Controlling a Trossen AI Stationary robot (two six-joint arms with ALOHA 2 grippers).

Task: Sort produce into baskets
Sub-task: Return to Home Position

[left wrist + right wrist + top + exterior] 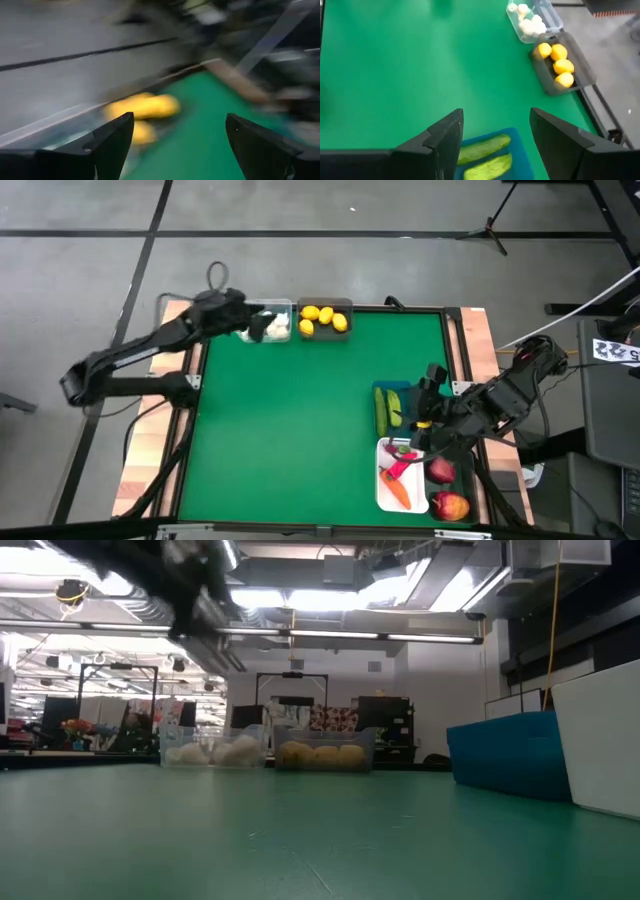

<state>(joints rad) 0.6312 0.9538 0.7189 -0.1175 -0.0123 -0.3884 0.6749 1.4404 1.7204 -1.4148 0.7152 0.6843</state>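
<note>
My left gripper (245, 320) hangs open over the clear basket (272, 326) of white garlic bulbs at the table's far edge, with nothing between its fingers (112, 137). Beside that basket, the dark grey basket (326, 321) holds several yellow lemons (559, 64). My right gripper (496, 115) stands open and holds nothing above the blue basket (390, 408), in which two green cucumbers (482, 155) lie. The white basket (385, 492) holds an orange carrot (397, 490) and a red pepper. Two red apples (446, 488) lie to its right.
The green mat (290, 420) is bare between the far baskets and the right-hand ones. Wooden table strips (150, 440) flank it. In the low view the blue basket (505, 755) and the white basket (600, 740) stand close on the right.
</note>
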